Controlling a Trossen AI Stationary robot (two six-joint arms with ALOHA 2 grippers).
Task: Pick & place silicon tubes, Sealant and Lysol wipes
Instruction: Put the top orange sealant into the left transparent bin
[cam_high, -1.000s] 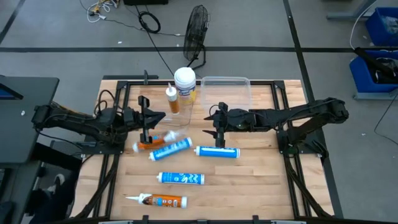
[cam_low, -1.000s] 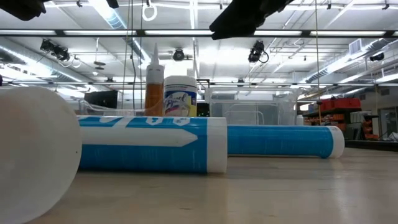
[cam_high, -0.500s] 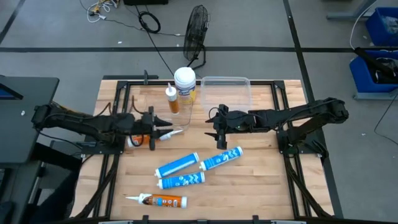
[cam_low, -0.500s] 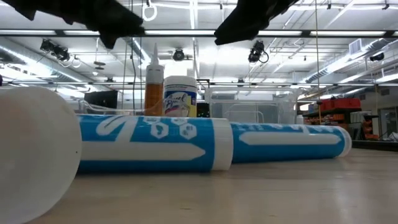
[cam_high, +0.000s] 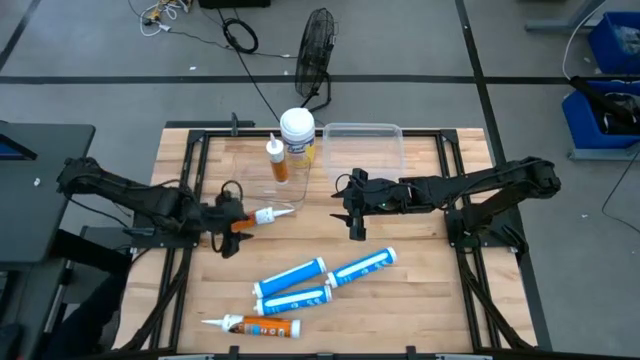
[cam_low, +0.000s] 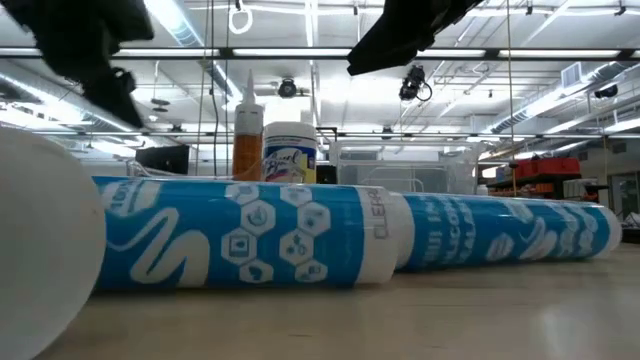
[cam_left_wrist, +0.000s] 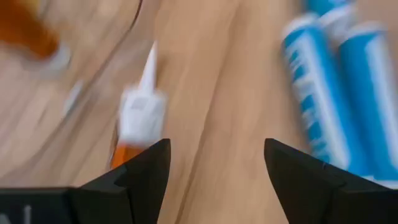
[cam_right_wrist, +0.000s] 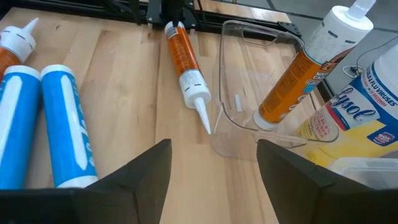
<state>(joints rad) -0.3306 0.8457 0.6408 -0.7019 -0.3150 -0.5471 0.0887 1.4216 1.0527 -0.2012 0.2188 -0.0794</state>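
Note:
My left gripper (cam_high: 228, 224) is open, low over the table's left middle. An orange sealant tube (cam_high: 255, 215) lies flat beside it with its white nozzle toward the right; in the left wrist view the tube (cam_left_wrist: 140, 115) runs under one finger. My right gripper (cam_high: 352, 214) is open and empty above the middle. Three blue tubes (cam_high: 290, 277) (cam_high: 295, 298) (cam_high: 360, 268) lie on their sides near the front. A second orange tube (cam_high: 255, 325) lies at the near edge. The Lysol wipes (cam_high: 297, 133) and a third orange tube (cam_high: 277, 160) stand upright at the far side. My left gripper stands at the orange tube's base end (cam_right_wrist: 172, 31), with the tube's body (cam_left_wrist: 127, 152) passing beneath one finger. The fingers are spread wide and the tube lies flat on the table. I cannot tell whether a finger touches it.
A clear plastic bin (cam_high: 365, 150) stands at the far middle. A clear tray (cam_right_wrist: 249, 74) lies under the upright orange tube (cam_right_wrist: 298, 74), next to the Lysol wipes (cam_right_wrist: 360, 106). A fan (cam_high: 318, 50) stands beyond the far edge. Bare wood shows at the right front.
My left gripper has gone toward the table's near left and turned. The orange tube beside it has slid a little toward the far edge. The three blue tubes have rolled toward the near edge and now lie closer together. My right gripper has kept still.

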